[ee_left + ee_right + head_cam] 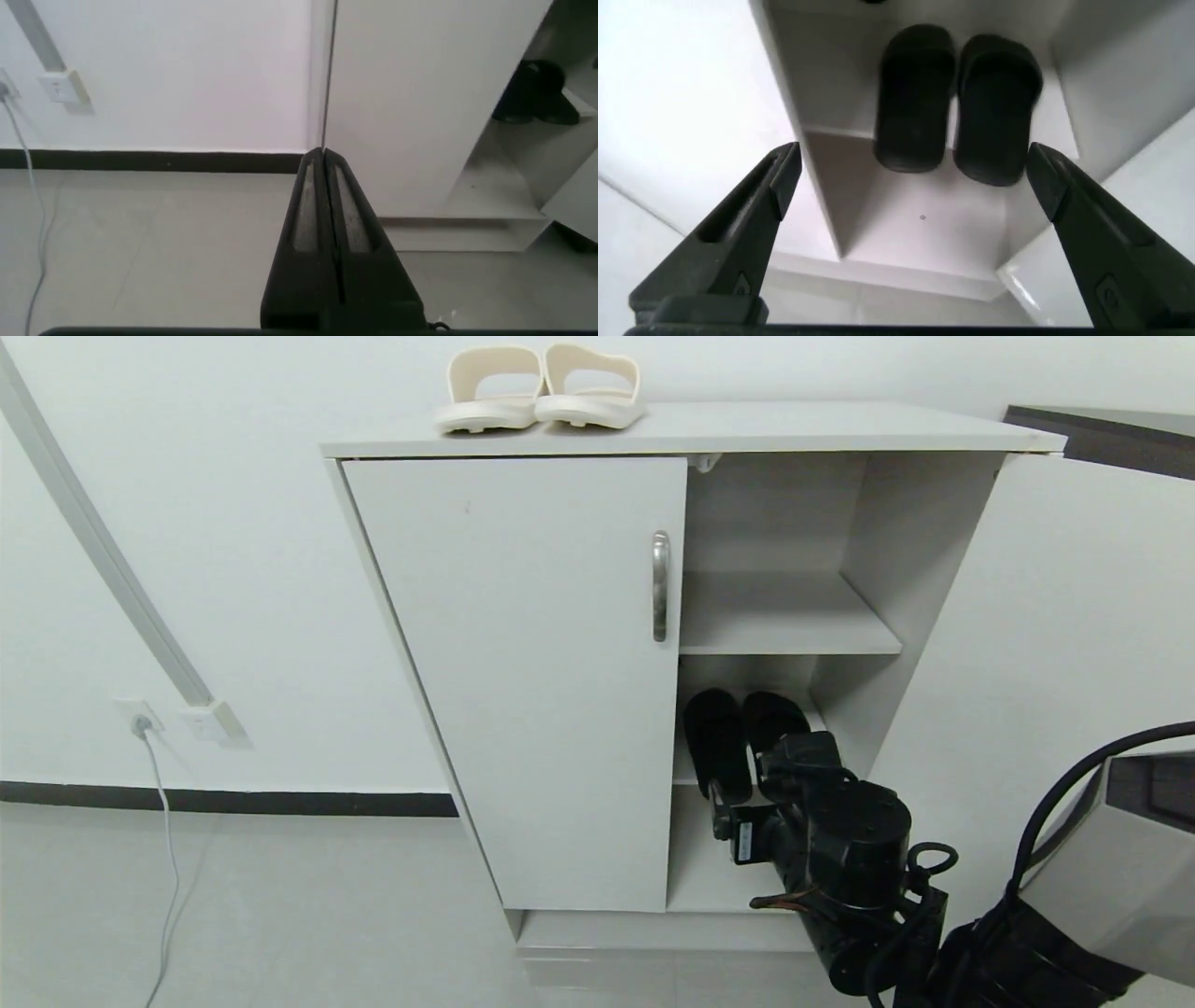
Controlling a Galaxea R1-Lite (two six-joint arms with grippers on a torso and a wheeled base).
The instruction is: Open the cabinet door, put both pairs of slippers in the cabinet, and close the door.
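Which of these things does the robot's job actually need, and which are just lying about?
Job: cabinet; its open door; black slippers inside it; cream slippers on top of it; right claw, open in front of the black pair.
Lying about: wall socket; its cable; wall trunking.

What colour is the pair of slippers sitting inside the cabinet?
Plain black. The slippers show best in the right wrist view.
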